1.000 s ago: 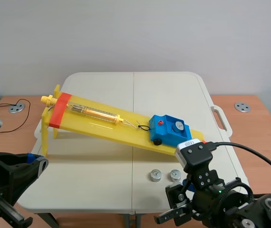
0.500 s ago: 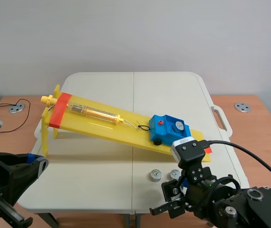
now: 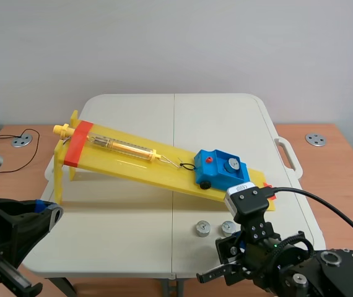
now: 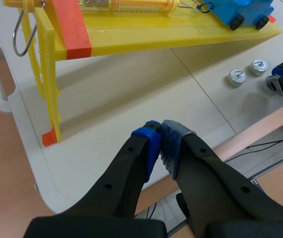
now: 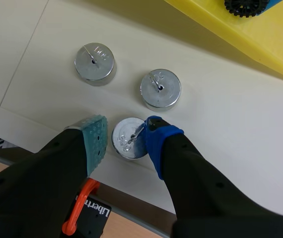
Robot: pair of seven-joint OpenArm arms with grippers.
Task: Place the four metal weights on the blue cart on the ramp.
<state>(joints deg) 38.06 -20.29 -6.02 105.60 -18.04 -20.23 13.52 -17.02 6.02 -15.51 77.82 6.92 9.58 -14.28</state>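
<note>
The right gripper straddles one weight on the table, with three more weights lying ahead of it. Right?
No. Only two weights lie ahead of the right gripper, not three, as the right wrist view shows; it straddles a third weight.

Blue cart (image 3: pixel 217 169); yellow ramp (image 3: pixel 153 172); silver wts (image 5: pixel 95 62)

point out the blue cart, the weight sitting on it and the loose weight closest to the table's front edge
blue cart (image 3: pixel 220 177): scene view, side of its blue body.
weight on the cart (image 3: pixel 231 164): scene view, its round top face.
front loose weight (image 5: pixel 127 139): right wrist view, middle of its top face.
</note>
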